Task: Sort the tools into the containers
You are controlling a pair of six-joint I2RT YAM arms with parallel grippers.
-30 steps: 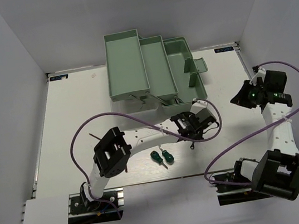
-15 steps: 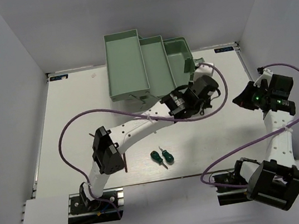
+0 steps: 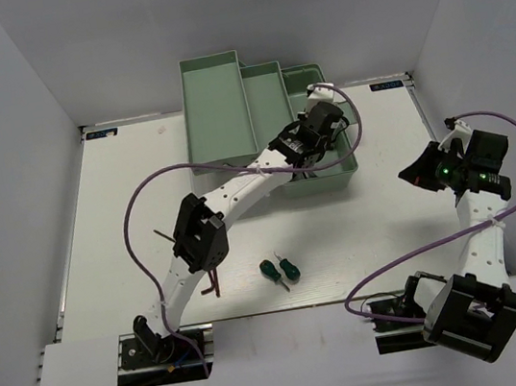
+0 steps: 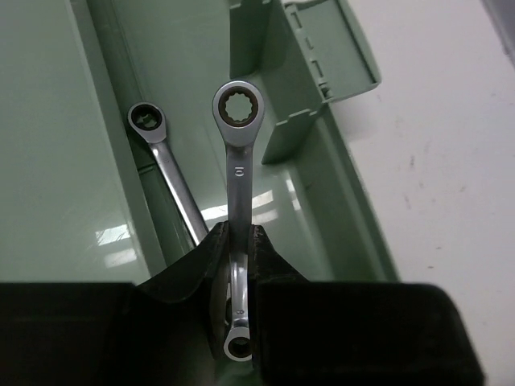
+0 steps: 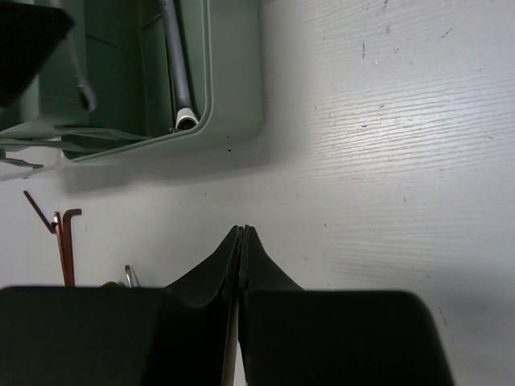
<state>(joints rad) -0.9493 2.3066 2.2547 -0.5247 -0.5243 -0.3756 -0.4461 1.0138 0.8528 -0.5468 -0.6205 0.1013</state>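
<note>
Wrench marked 10 is clamped by its shank between the narrowly parted fingers of the left tool, its ring end held over the rightmost toolbox compartment. A second wrench is seen lying inside by the left wall, and a divider post stands just right of the ring. Two screwdrivers and the hex keys lie on the desk, lower centre of the top view. The right tool is pressed fully shut and empty.
</note>
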